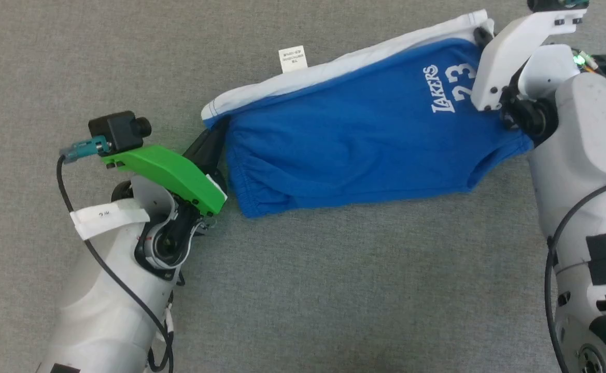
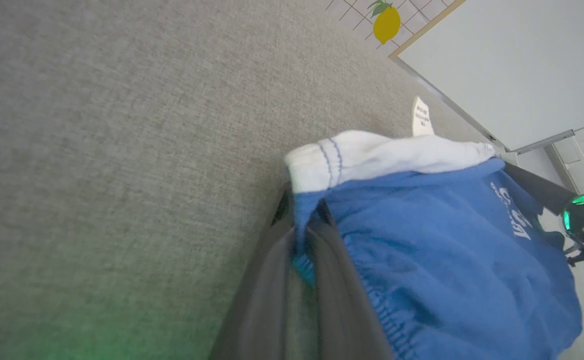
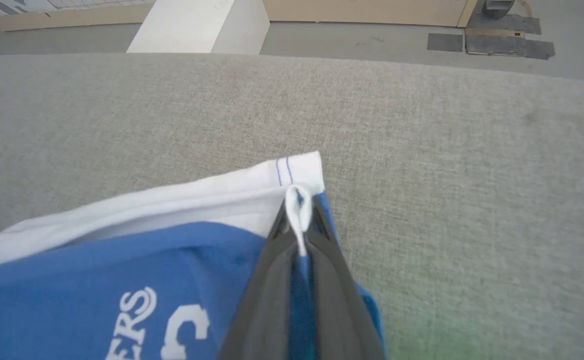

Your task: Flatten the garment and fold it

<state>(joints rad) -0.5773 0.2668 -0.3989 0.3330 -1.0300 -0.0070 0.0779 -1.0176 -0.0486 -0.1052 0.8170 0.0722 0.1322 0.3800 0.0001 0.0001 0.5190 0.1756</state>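
Note:
The garment (image 1: 354,140), royal-blue shorts with a white band along the far edge and white "Lakers 23" print, lies stretched across the grey surface between my two arms. My left gripper (image 1: 214,140) is shut on its left corner; in the left wrist view the dark fingers (image 2: 272,270) pinch blue cloth just below the white band (image 2: 371,155). My right gripper (image 1: 484,39) is shut on the right corner, partly hidden by its white mount. In the right wrist view the fingers (image 3: 321,270) clamp a fold of white and blue fabric (image 3: 299,210) of the garment (image 3: 122,260).
A white care label (image 1: 292,58) sticks out from the band's far edge. The grey cloth-covered surface (image 1: 334,285) spreads all around. Beyond its far edge, in the right wrist view, stands a white box (image 3: 202,25) on the floor.

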